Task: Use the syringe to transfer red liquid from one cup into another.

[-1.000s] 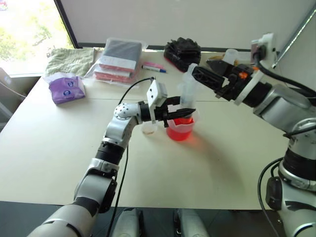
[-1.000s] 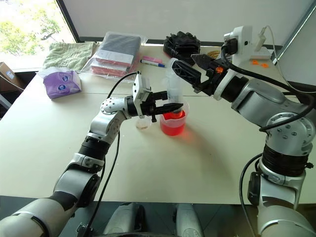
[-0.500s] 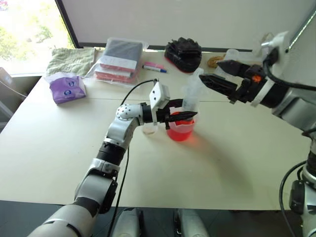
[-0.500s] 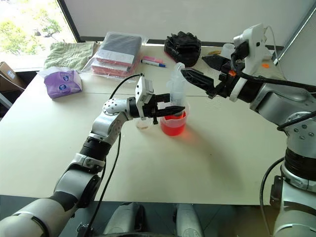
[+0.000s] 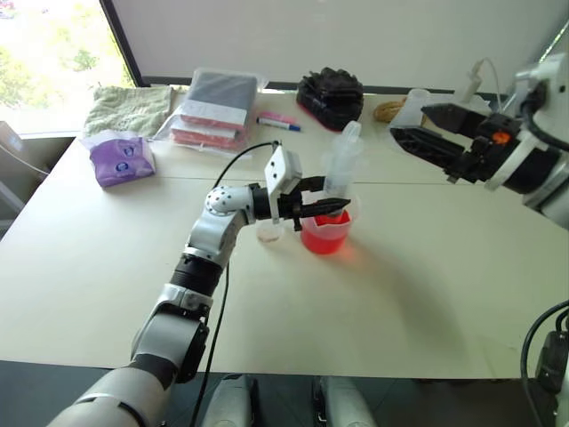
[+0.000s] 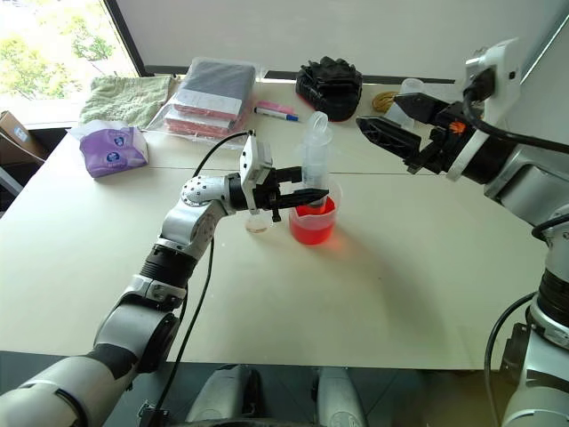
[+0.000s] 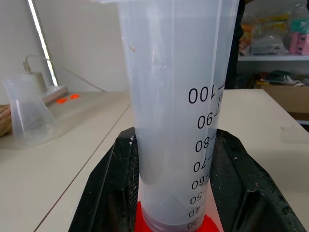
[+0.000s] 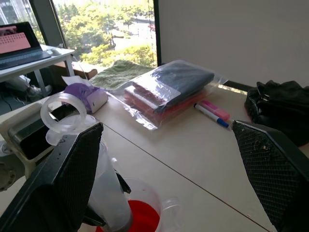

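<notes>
- Near the middle of the table (image 5: 427, 294), our left gripper (image 5: 327, 206) is clamped on the barrel of the syringe (image 5: 340, 165), which stands upright with its lower end down in the wider beaker (image 5: 324, 233) that holds the red liquid (image 5: 324, 238).
- Just left of that beaker, touching or nearly so, sits the smaller clear cup (image 5: 268, 233), which looks empty; we judge no red liquid has gone into it yet.
- We take the draw to be done: the barrel is steadied in the beaker and the plunger ring (image 8: 63, 112) at its top is free.
- Further off to the right, our right gripper (image 5: 437, 131) hangs above the table with its fingers spread wide, holding nothing, well apart from the syringe.
- Next, we judge, the left gripper must lift the syringe out of the beaker and carry it left over the smaller cup, keeping the barrel upright so that the beaker does not tip.
- From the left wrist view we read the printed scale on the barrel (image 7: 179, 96), pale inside down to the red, which the head views do not resolve.
- From the right wrist view we see the plunger ring from above; the far table edge carries a bagged stack (image 5: 213, 102) and a black bundle (image 5: 329, 91).
</notes>
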Controlling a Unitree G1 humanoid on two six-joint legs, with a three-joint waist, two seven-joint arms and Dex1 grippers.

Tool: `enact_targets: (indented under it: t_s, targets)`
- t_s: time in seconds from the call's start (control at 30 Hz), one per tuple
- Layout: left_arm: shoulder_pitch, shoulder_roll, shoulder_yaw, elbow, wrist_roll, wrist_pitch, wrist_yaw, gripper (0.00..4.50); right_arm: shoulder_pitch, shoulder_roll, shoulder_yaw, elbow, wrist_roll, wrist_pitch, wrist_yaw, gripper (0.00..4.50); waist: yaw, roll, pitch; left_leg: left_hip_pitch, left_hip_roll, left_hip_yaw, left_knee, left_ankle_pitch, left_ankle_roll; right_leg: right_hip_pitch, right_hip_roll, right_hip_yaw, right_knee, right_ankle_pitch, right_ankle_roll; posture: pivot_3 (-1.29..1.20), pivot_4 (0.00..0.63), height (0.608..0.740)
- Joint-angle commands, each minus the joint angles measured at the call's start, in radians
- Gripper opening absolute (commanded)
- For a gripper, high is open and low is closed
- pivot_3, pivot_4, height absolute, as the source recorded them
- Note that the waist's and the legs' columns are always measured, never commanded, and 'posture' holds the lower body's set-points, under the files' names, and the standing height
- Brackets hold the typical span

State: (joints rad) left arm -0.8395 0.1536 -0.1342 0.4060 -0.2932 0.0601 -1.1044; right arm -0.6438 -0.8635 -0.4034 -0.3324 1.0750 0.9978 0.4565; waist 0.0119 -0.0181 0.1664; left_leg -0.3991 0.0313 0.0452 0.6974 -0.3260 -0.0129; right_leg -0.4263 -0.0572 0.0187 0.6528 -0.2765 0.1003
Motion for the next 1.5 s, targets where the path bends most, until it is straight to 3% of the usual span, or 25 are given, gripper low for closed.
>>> enact_targets:
  t_s: [0.03, 0.57, 0.93, 1.3, 1.5]
  targets:
    - [-0.041, 0.006, 0.03, -0.013, -0.02, -0.005, 0.008, 1.51, -0.003, -0.006, -0.033, -0.017, 0.025, -0.007, -0.001, 4.44, -0.001, 0.0, 0.0, 0.0, 0.0, 0.0, 0.0, 0.0, 0.0, 0.0, 0.0, 0.0, 0.0, 0.0, 0.0, 0.0, 0.15, 0.74]
    - [-0.132, 0.099, 0.194, -0.152, -0.179, 0.246, 0.129, 1.51, -0.021, 0.048, 0.037, 0.01, -0.011, -0.053, 0.028, 4.44, -0.002, 0.0, 0.0, 0.0, 0.0, 0.0, 0.0, 0.0, 0.0, 0.0, 0.0, 0.0, 0.0, 0.0, 0.0, 0.0, 0.15, 0.74]
    - [-0.048, 0.267, 0.207, -0.257, -0.188, 0.312, 0.093, 1.51, -0.071, 0.069, 0.089, 0.044, -0.041, -0.073, 0.074, 4.44, -0.003, 0.0, 0.0, 0.0, 0.0, 0.0, 0.0, 0.0, 0.0, 0.0, 0.0, 0.0, 0.0, 0.0, 0.0, 0.0, 0.15, 0.74]
    - [0.056, 0.284, 0.192, -0.293, -0.169, 0.295, 0.113, 1.51, -0.238, 0.271, 0.23, 0.073, -0.151, -0.103, -0.059, 4.44, -0.006, 0.0, 0.0, 0.0, 0.0, 0.0, 0.0, 0.0, -0.001, 0.0, 0.0, 0.0, 0.001, 0.0, 0.0, 0.0, 0.15, 0.74]
    - [0.091, 0.284, 0.18, -0.297, -0.149, 0.27, 0.108, 1.51, -0.296, 0.347, 0.247, 0.108, -0.208, -0.106, -0.122, 4.44, -0.006, 0.0, 0.0, 0.0, 0.0, 0.0, 0.0, 0.0, -0.001, 0.0, -0.001, 0.0, 0.001, 0.0, 0.0, 0.0, 0.15, 0.74]
